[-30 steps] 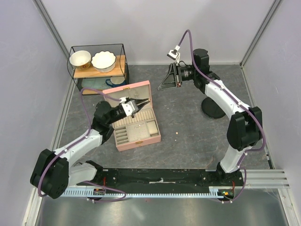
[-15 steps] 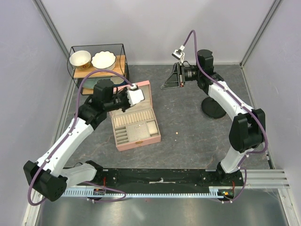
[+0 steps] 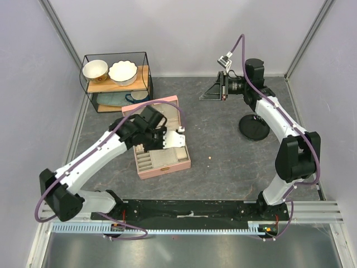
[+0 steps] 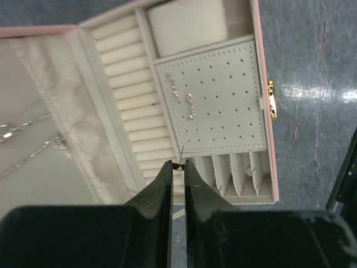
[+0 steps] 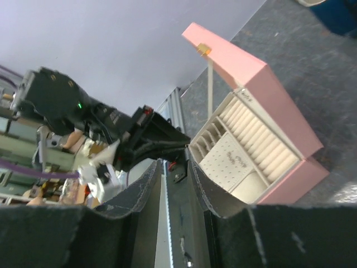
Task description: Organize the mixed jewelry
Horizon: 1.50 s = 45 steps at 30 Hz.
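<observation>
The pink jewelry box [image 3: 173,163] lies open left of centre. In the left wrist view its perforated panel [image 4: 223,95] carries a few tiny pale pieces [image 4: 185,100], and thin silvery chains [image 4: 22,131] lie in the lid. My left gripper [image 3: 162,144] hovers over the box's inside. Its jaws [image 4: 178,164] are shut on a tiny stud with a thin pin [image 4: 181,153] sticking out. One pale bead [image 3: 208,161] lies on the mat right of the box. My right gripper [image 3: 205,96] is raised at the back, slightly open and empty [image 5: 174,162], facing the box [image 5: 245,67].
A black round disc stand [image 3: 254,127] stands at the right, under the right arm. A wire-frame shelf [image 3: 116,78] with two bowls is at the back left. Grey walls close in the mat on three sides.
My left arm has swung down from above the lid to over the box's inside, its wrist turned. My right gripper has drifted right and back.
</observation>
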### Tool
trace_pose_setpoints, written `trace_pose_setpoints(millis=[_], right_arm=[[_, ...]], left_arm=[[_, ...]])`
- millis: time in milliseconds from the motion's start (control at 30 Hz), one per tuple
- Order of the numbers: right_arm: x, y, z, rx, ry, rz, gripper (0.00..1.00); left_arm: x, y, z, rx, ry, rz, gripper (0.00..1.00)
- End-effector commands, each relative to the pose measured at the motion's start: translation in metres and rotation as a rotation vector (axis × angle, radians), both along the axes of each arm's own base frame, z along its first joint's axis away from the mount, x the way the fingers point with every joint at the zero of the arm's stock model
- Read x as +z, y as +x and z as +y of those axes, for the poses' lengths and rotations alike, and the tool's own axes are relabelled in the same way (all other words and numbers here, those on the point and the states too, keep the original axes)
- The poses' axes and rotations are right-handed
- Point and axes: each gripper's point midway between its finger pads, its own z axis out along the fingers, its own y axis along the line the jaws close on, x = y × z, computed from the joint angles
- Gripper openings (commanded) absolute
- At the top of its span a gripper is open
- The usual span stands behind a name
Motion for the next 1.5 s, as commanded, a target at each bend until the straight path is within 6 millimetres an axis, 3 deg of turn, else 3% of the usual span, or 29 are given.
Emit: trace_pose_setpoints(millis=[0, 133, 567, 967, 1167, 1467], right_arm=[[0.009, 0.002, -0.013, -0.082, -0.047, -0.08, 0.33], [0.0, 0.009, -0.022, -0.138, -0.164, -0.158, 0.33], [-0.001, 0.008, -0.024, -0.161, -0.182, -0.169, 0.32], [-0.004, 0.007, -0.025, -0.165, -0.189, -0.167, 0.32], [-0.016, 0.007, -0.026, -0.167, -0.208, -0.165, 0.33], [-0.012, 0.001, -0.029, -0.183, -0.224, -0.195, 0.33]], left_arm=[[-0.02, -0.009, 0.021, -0.021, 0.222, 0.04, 0.02], [-0.032, -0.004, 0.022, -0.011, 0.335, 0.042, 0.02], [-0.046, 0.013, 0.016, -0.001, 0.432, 0.033, 0.01], [-0.061, 0.002, 0.011, -0.021, 0.403, 0.084, 0.01], [-0.066, 0.003, 0.001, -0.032, 0.366, 0.094, 0.02], [-0.072, 0.002, -0.011, -0.063, 0.359, 0.116, 0.01]])
